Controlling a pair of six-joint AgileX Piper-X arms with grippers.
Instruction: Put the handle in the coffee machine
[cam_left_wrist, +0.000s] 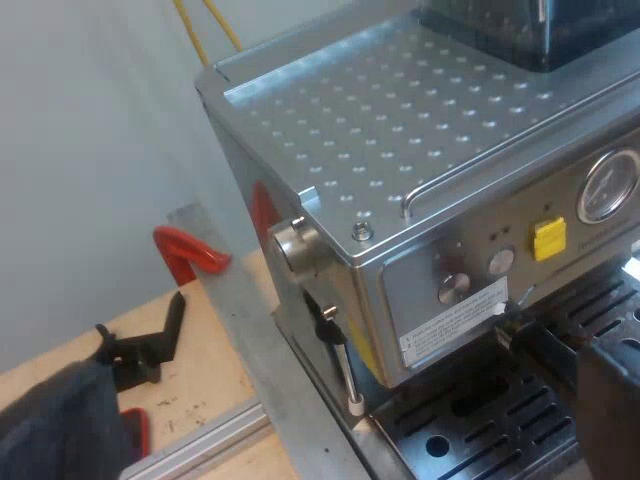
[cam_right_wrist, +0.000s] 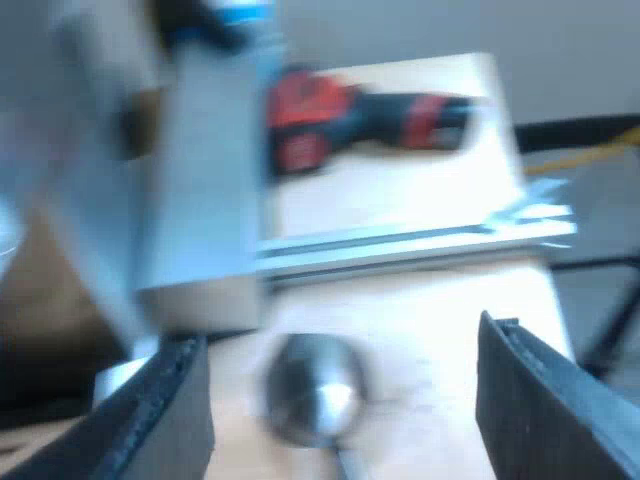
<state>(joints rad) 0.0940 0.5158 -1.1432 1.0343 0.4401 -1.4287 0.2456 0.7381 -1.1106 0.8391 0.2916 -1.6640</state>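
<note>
right gripper (cam_right_wrist: 340, 335) fingers spread wide, the metal holder (cam_right_wrist: 310, 390) between them, untouched; left gripper (cam_left_wrist: 592, 385) at the espresso machine (cam_left_wrist: 420, 200) front, grip cannot be told.

Find a red clamp (cam_left_wrist: 188, 252) just beside a metal rail (cam_left_wrist: 250, 350) on the wooden table (cam_left_wrist: 215, 385), with a black clamp (cam_left_wrist: 150, 345) and the left gripper's dark finger (cam_left_wrist: 50, 425) nearby. Note yellow cables (cam_left_wrist: 190, 30) against the grey wall (cam_left_wrist: 90, 150). Spot a red-and-black drill (cam_right_wrist: 365, 120) lying on the table beyond a rail (cam_right_wrist: 420, 240).
</note>
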